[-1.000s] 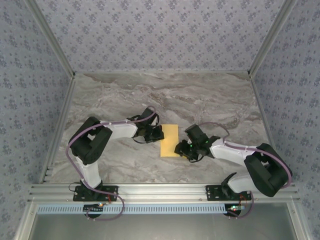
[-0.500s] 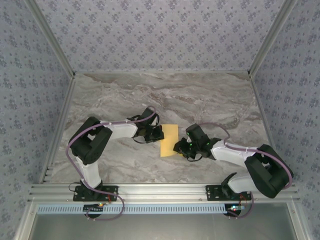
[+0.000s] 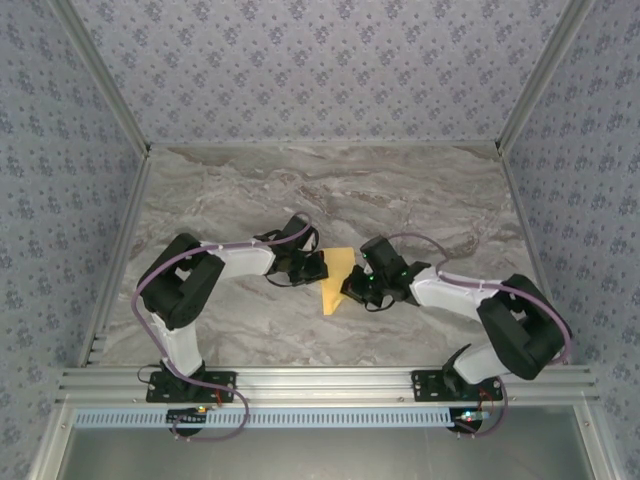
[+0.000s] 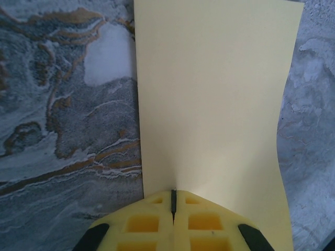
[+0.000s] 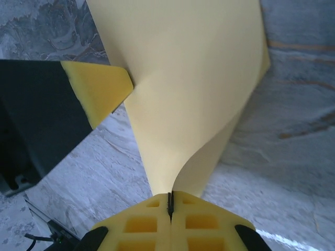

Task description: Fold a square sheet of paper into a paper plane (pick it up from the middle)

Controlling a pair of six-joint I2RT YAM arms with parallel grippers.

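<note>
The square sheet of paper is held between the two arms near the middle of the marble table, with one side low over the surface and the other raised and curled over. The left gripper is seen with its jaws pressed together on one edge of the sheet, about midway along it, and the paper runs out flat from the pinch above the stone. The right gripper is likewise clamped on the near right corner, where the paper rises from the pinch in a soft S-shaped bend and leans over toward the left arm's side. The sheet is judged to be very light, thin and limp. It sags under its own weight, would be creased by any sharp squeeze, and could be torn or slid out of a pinch if the arms were drawn apart. Hold is best taken at the middle of one edge, as the left gripper does here, so that the sheet is kept still while a corner is folded over. Whether the two edges are matched cannot be told.
</note>
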